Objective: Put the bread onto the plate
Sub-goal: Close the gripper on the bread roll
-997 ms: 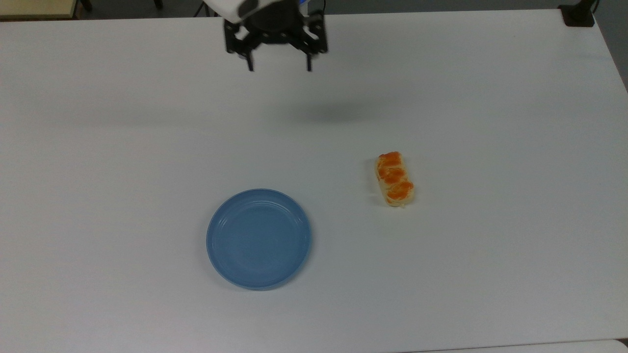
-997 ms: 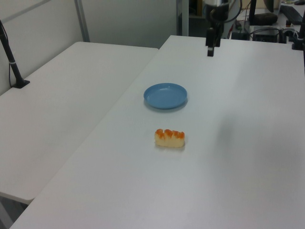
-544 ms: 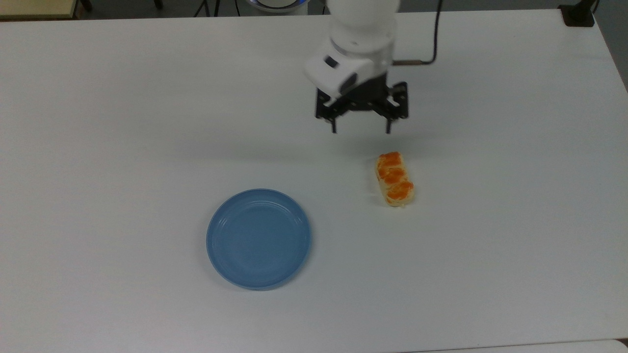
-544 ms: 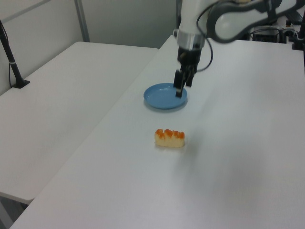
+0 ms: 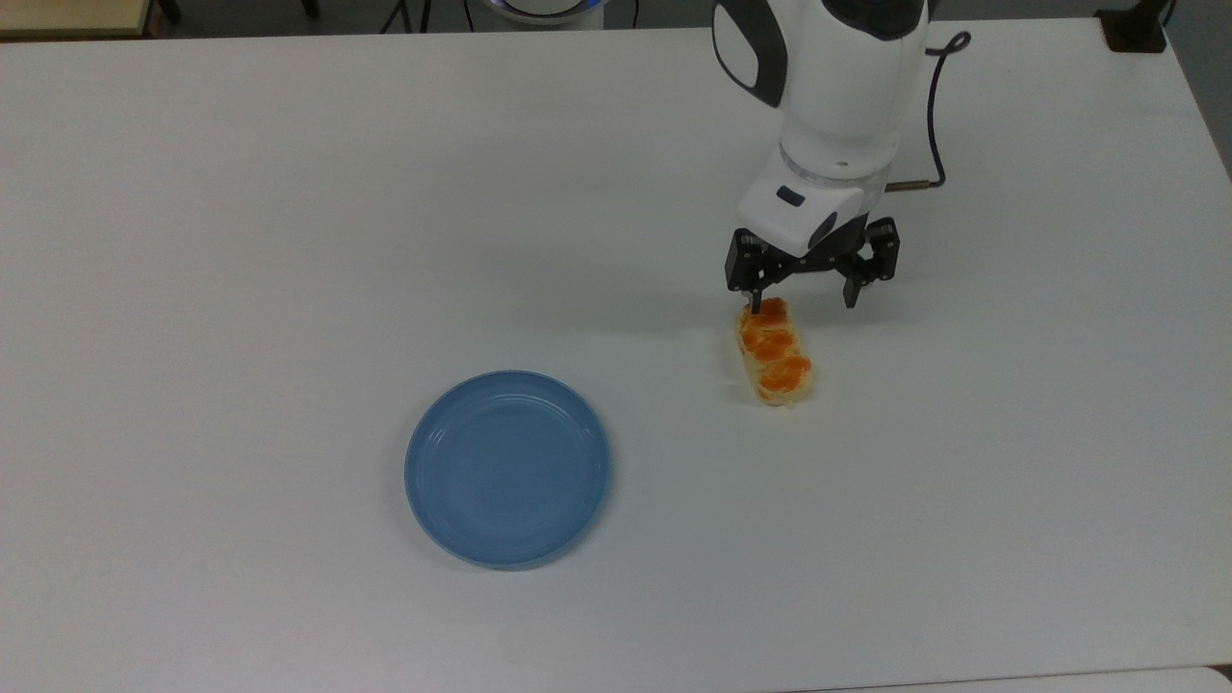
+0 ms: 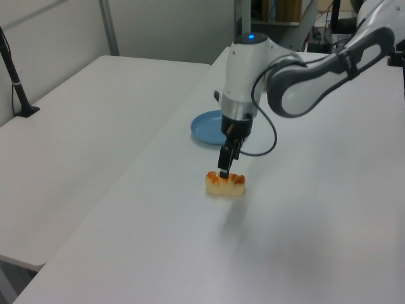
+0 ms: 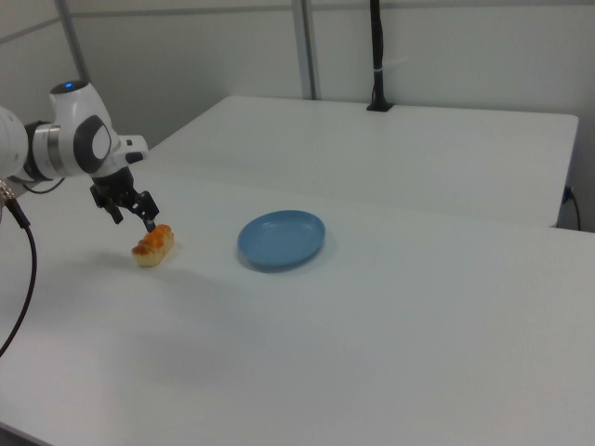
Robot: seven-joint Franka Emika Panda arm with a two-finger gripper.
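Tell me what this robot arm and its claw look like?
The arm is glossy white and rounded, with dark grey panels at the joints and a small blue light on top. A black cable loops beside it. The gripper is black, with two thin fingers.

Bread and plate apart on my desk (image 5: pixel 241 241)

In the top view the bread (image 5: pixel 775 354) lies well right of the plate (image 5: pixel 507 469); my claw (image 5: pixel 803 306) hangs at the bread's far end.
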